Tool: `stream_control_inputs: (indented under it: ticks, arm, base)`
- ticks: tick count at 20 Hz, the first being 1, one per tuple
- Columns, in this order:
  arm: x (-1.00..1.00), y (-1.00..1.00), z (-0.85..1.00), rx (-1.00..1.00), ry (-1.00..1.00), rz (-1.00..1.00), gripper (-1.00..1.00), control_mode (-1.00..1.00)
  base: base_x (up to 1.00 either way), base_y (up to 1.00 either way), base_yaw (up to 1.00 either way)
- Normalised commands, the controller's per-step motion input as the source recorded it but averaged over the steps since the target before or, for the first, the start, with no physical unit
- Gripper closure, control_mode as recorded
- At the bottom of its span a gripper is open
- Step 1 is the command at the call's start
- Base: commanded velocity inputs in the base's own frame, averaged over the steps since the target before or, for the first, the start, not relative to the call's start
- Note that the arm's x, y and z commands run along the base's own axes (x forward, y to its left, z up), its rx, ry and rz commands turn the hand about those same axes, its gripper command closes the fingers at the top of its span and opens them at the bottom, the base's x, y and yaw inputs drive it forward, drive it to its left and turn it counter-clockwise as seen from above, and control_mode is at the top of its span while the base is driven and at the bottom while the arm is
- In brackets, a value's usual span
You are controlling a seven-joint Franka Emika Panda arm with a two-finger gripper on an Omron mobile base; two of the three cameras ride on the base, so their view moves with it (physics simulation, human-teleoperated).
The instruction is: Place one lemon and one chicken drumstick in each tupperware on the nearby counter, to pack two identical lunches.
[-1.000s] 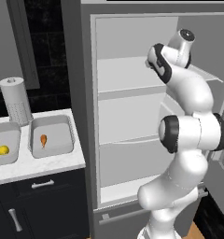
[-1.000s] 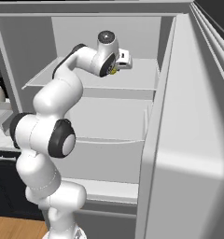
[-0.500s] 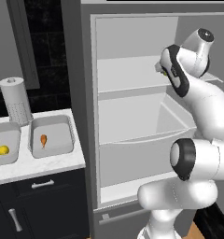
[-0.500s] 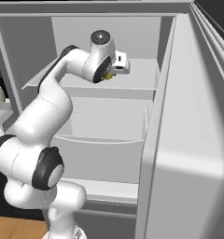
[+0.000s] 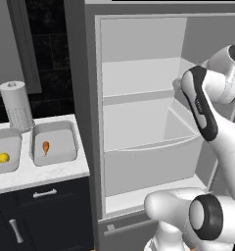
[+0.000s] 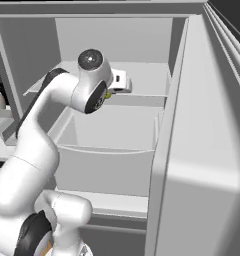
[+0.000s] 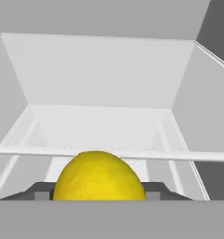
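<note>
The round yellow lemon (image 7: 99,176) sits at six o'clock in the hand view, hard against the camera and between the two dark finger tips, so the hand (image 7: 99,192) is part-way closed on it and appears to be carrying it. In the right base view a sliver of yellow shows just under the white wrist, at the hand (image 6: 111,93), which hangs in front of the open grey fridge (image 6: 112,75), just clear of the upper shelf, above the pale drawer below. The move that comes next turns on one relation: the two shallow grey tupperware boxes lie well apart from the hand, far toward nine o'clock in the left base view, on the white marble-look table (image 5: 38,172) beside the fridge. The nearer box (image 5: 54,143) holds an orange chicken drumstick (image 5: 45,146) and no lemon, while the farther box (image 5: 3,155) already has a drumstick and a lemon (image 5: 4,158) (so the nearer one looks like the target). The arm is folded back, elbow low and the wrist drawn back in front of the fridge; it would probably have to swing left.
</note>
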Motion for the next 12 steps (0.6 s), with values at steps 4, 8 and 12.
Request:
stream_control_inputs:
  ticks: [4,8,12]
  arm:
    - [-1.00,0.23,-0.12,-0.05,0.05,0.00,1.00,-1.00]
    - [-1.00,0.21,-0.71,-0.10,0.00,0.01,1.00,-1.00]
    - [-1.00,0.24,-0.78,-0.10,0.00,0.00,1.00,-1.00]
  base:
    - [0.00,0.00,0.00]
    - [0.00,0.00,0.00]
    - [0.00,0.00,0.00]
